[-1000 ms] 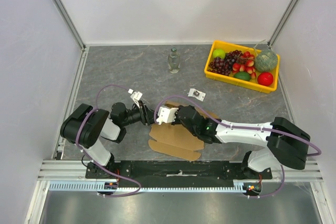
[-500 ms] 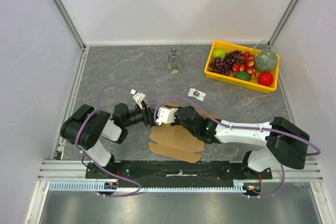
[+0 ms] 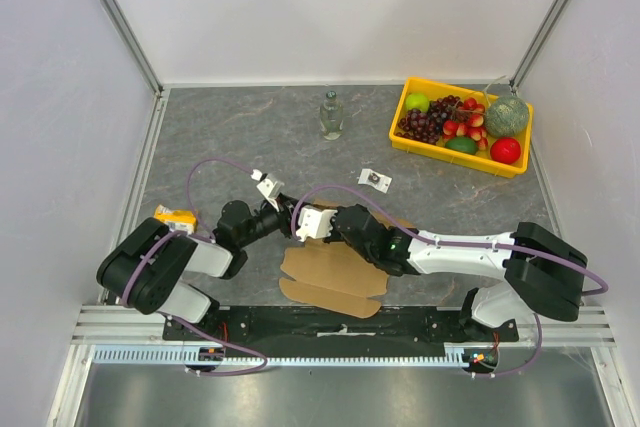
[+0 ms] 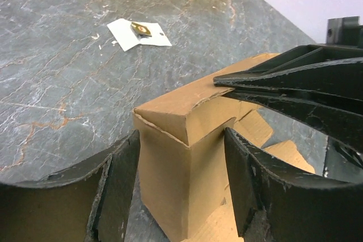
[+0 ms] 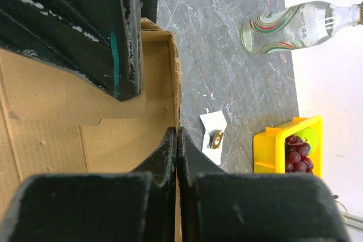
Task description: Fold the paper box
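Observation:
The paper box (image 3: 335, 269) is brown cardboard lying partly flat near the table's front, with one end raised into walls. In the left wrist view a standing corner of the paper box (image 4: 187, 140) sits between the fingers of my left gripper (image 4: 181, 182), which is open and straddles it with small gaps. My right gripper (image 5: 177, 132) is shut on the top edge of a raised wall of the paper box (image 5: 85, 111). From above, the left gripper (image 3: 288, 211) and the right gripper (image 3: 305, 219) meet at the same end of the box.
A clear bottle (image 3: 331, 115) stands at the back centre. A yellow tray (image 3: 450, 156) of fruit sits at the back right. A small white tag (image 3: 375, 179) lies just beyond the box. A small yellow object (image 3: 175, 215) lies beside the left arm.
My left gripper's jaws have widened around the box corner. The left arm has swung, uncovering the small yellow object. The flat part of the box has shifted slightly. The right gripper stays shut.

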`<move>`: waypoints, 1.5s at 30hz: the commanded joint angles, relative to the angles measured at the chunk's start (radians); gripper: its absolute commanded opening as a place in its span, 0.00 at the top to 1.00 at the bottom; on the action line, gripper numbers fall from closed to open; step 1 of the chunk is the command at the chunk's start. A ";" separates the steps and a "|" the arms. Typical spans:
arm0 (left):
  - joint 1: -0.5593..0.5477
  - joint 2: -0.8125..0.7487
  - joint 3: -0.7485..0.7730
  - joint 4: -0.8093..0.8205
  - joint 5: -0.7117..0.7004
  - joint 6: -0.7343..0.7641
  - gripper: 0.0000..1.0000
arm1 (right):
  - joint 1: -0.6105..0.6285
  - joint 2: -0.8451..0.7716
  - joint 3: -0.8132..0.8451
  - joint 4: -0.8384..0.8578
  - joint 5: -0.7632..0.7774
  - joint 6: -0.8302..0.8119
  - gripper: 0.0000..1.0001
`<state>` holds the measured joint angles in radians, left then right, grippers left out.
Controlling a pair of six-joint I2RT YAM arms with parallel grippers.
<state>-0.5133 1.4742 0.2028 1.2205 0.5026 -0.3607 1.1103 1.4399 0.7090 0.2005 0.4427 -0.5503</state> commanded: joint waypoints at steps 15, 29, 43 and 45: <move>-0.044 0.043 -0.068 0.089 -0.125 0.069 0.33 | 0.023 -0.033 0.001 0.050 -0.010 0.029 0.95; -0.074 0.021 -0.111 0.083 -0.269 0.106 0.34 | 0.088 -0.036 -0.028 0.074 0.034 0.030 0.86; -0.076 -0.025 -0.131 0.059 -0.276 0.114 0.34 | 0.094 -0.096 -0.046 0.063 -0.018 0.081 0.83; -0.076 -0.032 -0.132 0.056 -0.268 0.112 0.34 | 0.092 -0.096 -0.045 0.054 -0.022 0.085 0.85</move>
<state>-0.5850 1.4696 0.0814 1.2442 0.2371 -0.2901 1.1950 1.3731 0.6662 0.2314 0.4412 -0.4957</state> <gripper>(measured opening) 0.665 0.168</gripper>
